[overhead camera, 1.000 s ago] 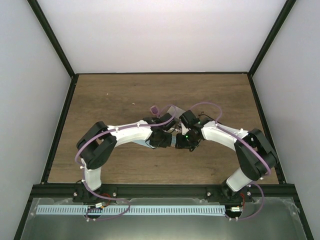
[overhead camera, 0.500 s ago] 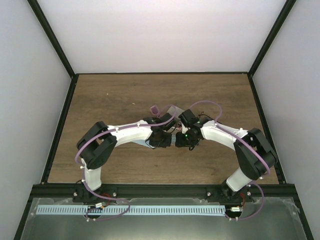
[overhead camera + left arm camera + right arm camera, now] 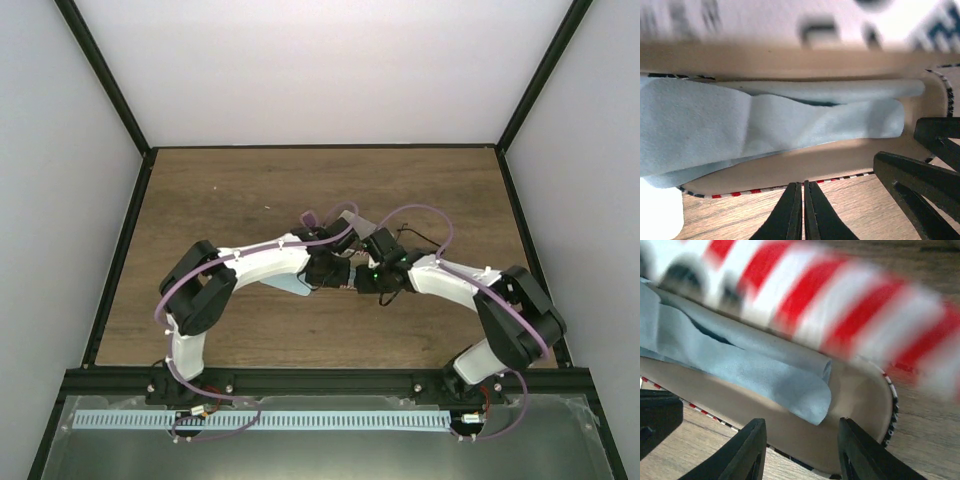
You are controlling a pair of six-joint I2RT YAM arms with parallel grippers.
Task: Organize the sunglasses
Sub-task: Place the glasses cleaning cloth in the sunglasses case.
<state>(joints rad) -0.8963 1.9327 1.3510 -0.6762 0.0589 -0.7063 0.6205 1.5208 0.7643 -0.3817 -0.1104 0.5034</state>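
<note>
A: At the left pincer (image 3: pixel 803 187), what do you have?
B: Its tips are together with nothing between them, right at the near rim of an open case (image 3: pixel 805 161). Just past the tips a light blue cloth (image 3: pixel 765 125) lies along the case, whose long axis runs crosswise to the pincer. There are no sunglasses in there.
A: And the right pincer (image 3: pixel 802 426)?
B: Its fingers are apart at the case's rounded end, off to the left pincer's right. Both fingertips seem to sit inside the rim, not clamped. Above it hangs the red-striped lid (image 3: pixel 840 300), blurred.
A: So where are the sunglasses?
B: Neither wrist camera shows them. From above, a small purple-pink shape (image 3: pixel 311 217) lies on the counter (image 3: pixel 220 190) beyond the left pincer, past its wrist. I judge it to be the tinted pair, and the left arm looks slightly nearer to it.
A: Its long axis?
B: Too small to tell. I cannot pick out the black wire-framed pair. A thin dark line beyond the right wrist could as well be a cable. From above, both wrists also hide the counter beneath them.
</note>
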